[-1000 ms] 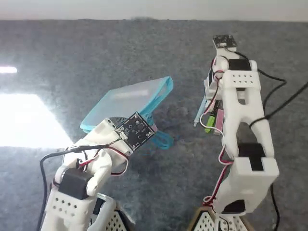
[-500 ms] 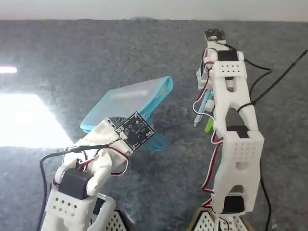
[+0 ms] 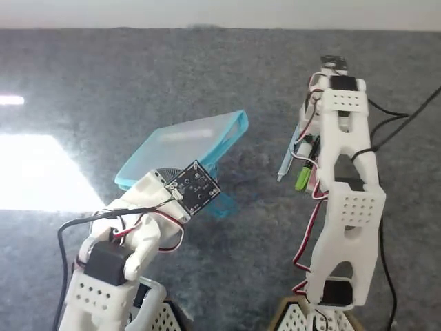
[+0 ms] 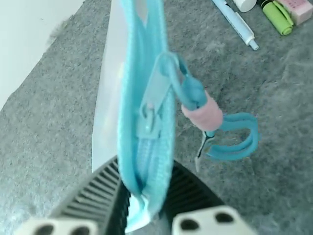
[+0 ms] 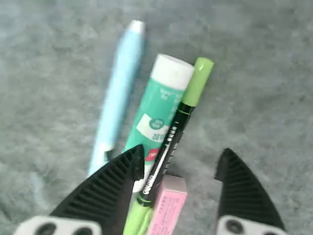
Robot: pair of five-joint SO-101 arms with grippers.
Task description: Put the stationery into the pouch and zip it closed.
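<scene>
A translucent pouch (image 3: 186,148) with a light-blue zipper edge (image 4: 146,73) is held up off the grey mat, and my left gripper (image 4: 146,196) is shut on its near end. Its slider (image 4: 151,115) carries a pink bead and a blue cord loop (image 4: 230,142). My right gripper (image 5: 181,156) is open just above the stationery, holding nothing. Below it lie a light-blue pen (image 5: 120,83), a teal glue stick (image 5: 156,112), a green marker (image 5: 183,112) and a pink eraser (image 5: 168,205). The high view shows the pen (image 3: 288,157) and marker (image 3: 302,181) beside the right arm (image 3: 341,138).
Grey felt mat (image 3: 103,83) covers the table. A bright glare patch (image 3: 34,172) lies at the left. Open mat separates the pouch from the stationery. Both arm bases stand at the near edge.
The right arm moved down and a little to the right over the stationery. The left arm kept still with the pouch; its cord loop shifted slightly.
</scene>
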